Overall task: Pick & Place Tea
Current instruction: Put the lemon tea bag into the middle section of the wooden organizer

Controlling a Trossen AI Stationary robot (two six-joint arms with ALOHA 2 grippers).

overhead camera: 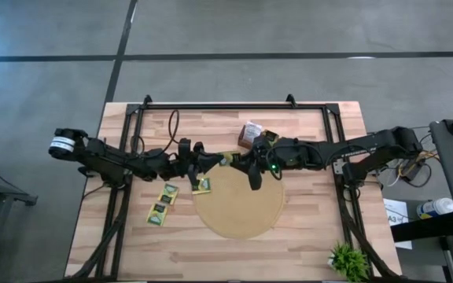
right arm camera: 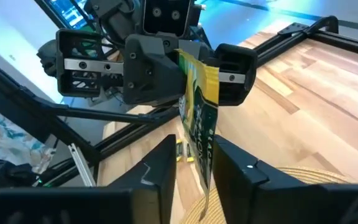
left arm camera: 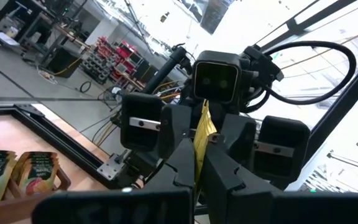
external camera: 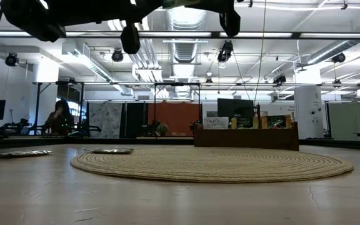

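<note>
A yellow and dark green tea sachet is held in the air between my two grippers, above the far left rim of the round tan mat. My left gripper is shut on it. My right gripper faces it from the table's right, open, with one finger on each side of the sachet's free end. Whether a finger touches the sachet, I cannot tell. Three more tea sachets lie flat on the table left of the mat. My left gripper pinches one end of the sachet between its two fingers. The fingers come from the table's left, about level. The sachet stands on edge, lifted clear of the table, and its free end reaches out toward my right gripper.
The brown wooden box with more sachets stands just behind the grippers, at the mat's far side. A black frame runs round the table. A small green plant sits at the near right corner.
</note>
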